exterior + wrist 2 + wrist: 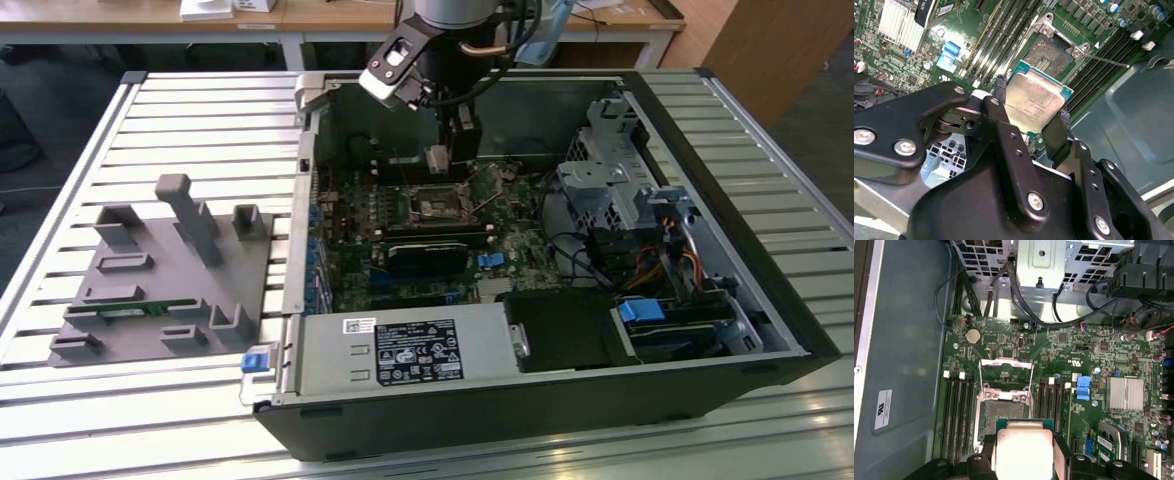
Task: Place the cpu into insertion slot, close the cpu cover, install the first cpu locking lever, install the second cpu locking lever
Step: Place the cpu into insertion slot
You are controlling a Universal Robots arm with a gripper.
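My gripper (1032, 102) is shut on the cpu (1035, 101), a silver-topped square chip with a green edge, one black finger (1000, 92) on each of two opposite sides. The chip hangs above the green board, close over the insertion slot (1050, 50) and offset from it. In the first wrist view the cpu (1024, 450) overlaps one edge of the insertion slot (1000, 412), and the cpu cover (1005, 361) stands swung open beyond it. In the exterior view my gripper (447, 155) hovers inside the open computer case, just above the insertion slot (438, 205).
Long black memory slots (956, 415) flank the socket on both sides. A thin locking lever (1109, 61) sticks out beside it. A drive cage (601, 180) with cables fills the exterior view's right. A grey fixture (174, 270) lies outside the case on that view's left.
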